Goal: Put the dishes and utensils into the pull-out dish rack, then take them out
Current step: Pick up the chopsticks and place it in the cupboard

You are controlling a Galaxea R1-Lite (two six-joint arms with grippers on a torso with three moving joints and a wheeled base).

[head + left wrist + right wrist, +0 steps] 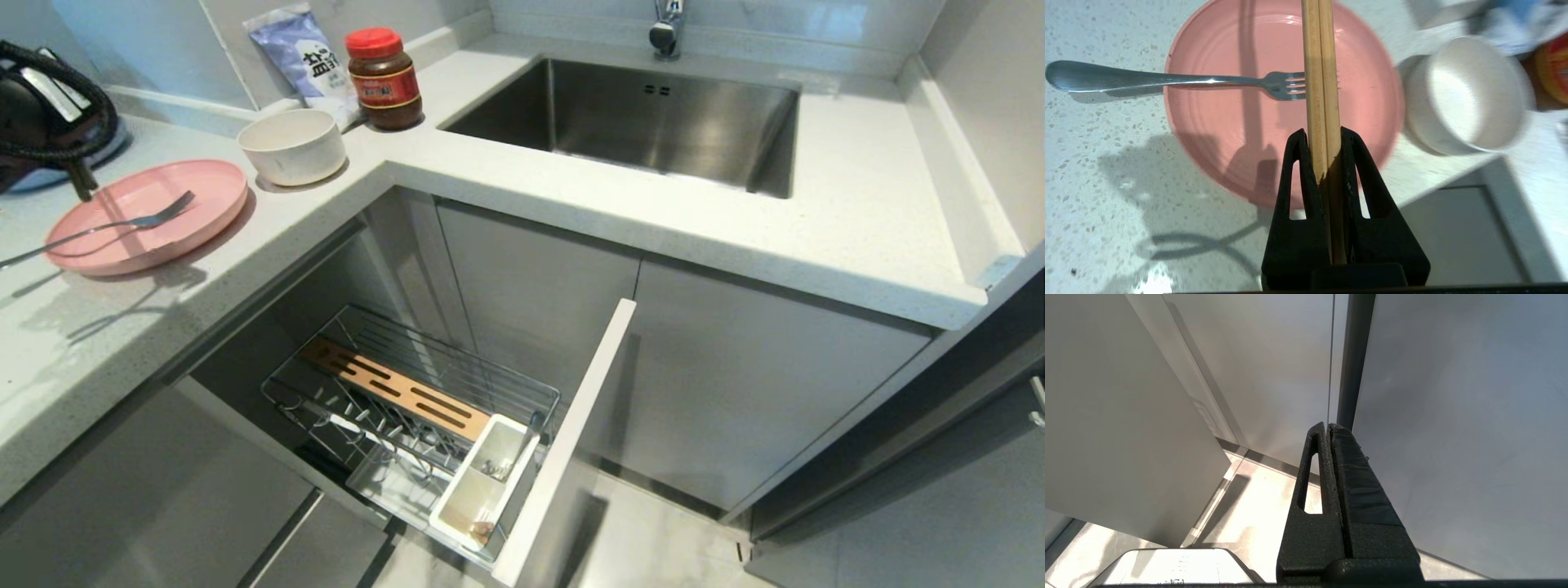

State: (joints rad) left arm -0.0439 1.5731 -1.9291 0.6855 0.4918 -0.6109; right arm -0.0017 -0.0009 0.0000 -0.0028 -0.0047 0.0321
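The left gripper [1323, 141] pinches the chopsticks [1322, 73] above the pink plate [147, 214]. The fork [122, 224] lies across that plate; the cream bowl [292, 145] stands just beside it. The dish rack [424, 416] stands pulled out below. The right gripper [1327, 430] is pressed together, near cabinet doors [1453, 416].

Left wrist view: chopsticks [1322, 81] run off top edge, fork [1167, 79] tines partly hidden behind them, bowl [1470, 94] and jar [1553, 69] at upper right blurred; head view: fork handle cut at left edge.
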